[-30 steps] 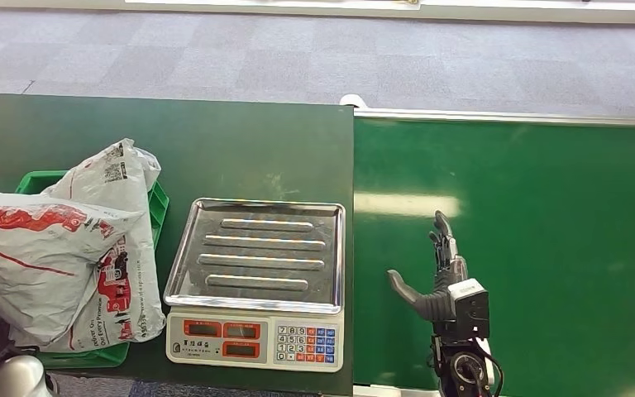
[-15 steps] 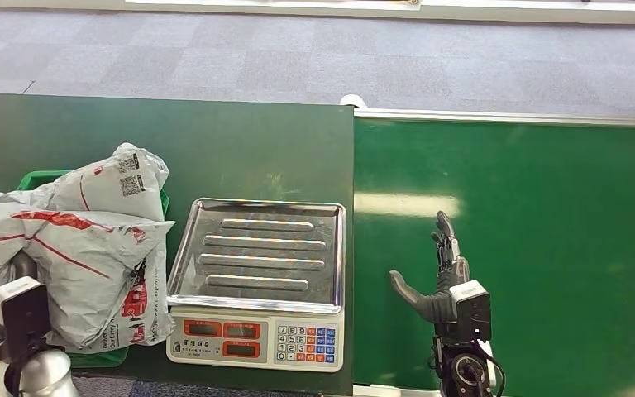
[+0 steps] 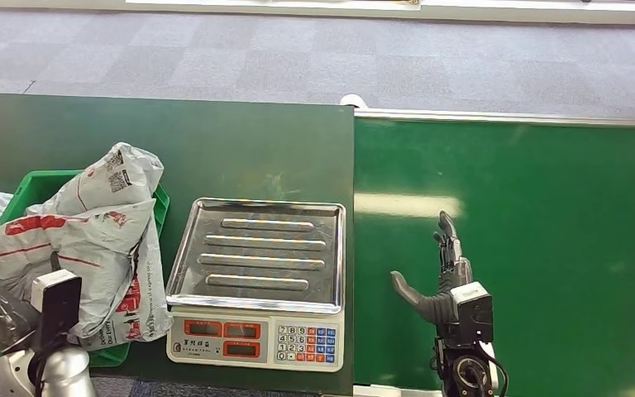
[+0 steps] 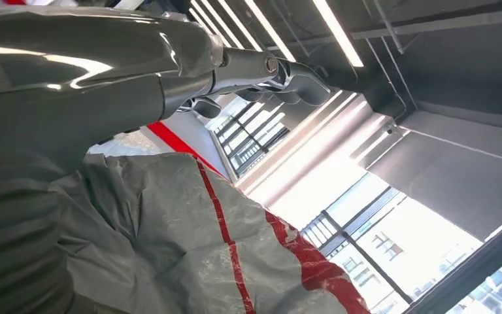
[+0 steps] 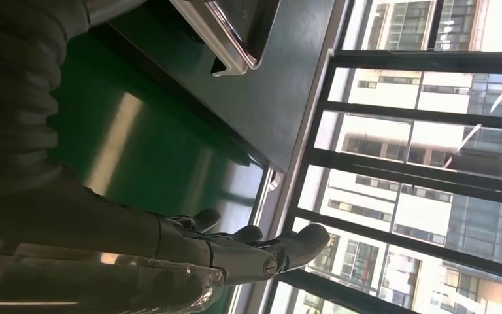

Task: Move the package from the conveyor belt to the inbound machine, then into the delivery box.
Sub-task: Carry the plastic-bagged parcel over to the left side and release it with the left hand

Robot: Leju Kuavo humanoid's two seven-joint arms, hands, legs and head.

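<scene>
A grey mail bag (image 3: 91, 248) with red print already lies in the green bin (image 3: 37, 184) at the left end of the dark table (image 3: 215, 149). Letting go of the bag with the left hand (image 3: 0, 310), low in the head view beside the bin's near corner; in the left wrist view, fingers (image 4: 281, 69) stretched over crumpled grey plastic with a red stripe. Grip itself open, no longer closed on the bag. Resting mostly inside the bin already, one flap draped over the right wall toward the scale (image 3: 256, 281). Scale tray bare, so weighing looks done and this looks like the last leg of the job.

To finish well: nudge the bag toward the bin's middle before moving away, so that the hanging flap clears the wall and does not slide onto the scale's keypad. Then lift straight up to avoid dragging soft plastic back out.

Right hand (image 3: 442, 277) spread wide, holding nothing, thumb out, poised above the green belt (image 3: 546, 215). No other bag to be seen on the belt.
</scene>
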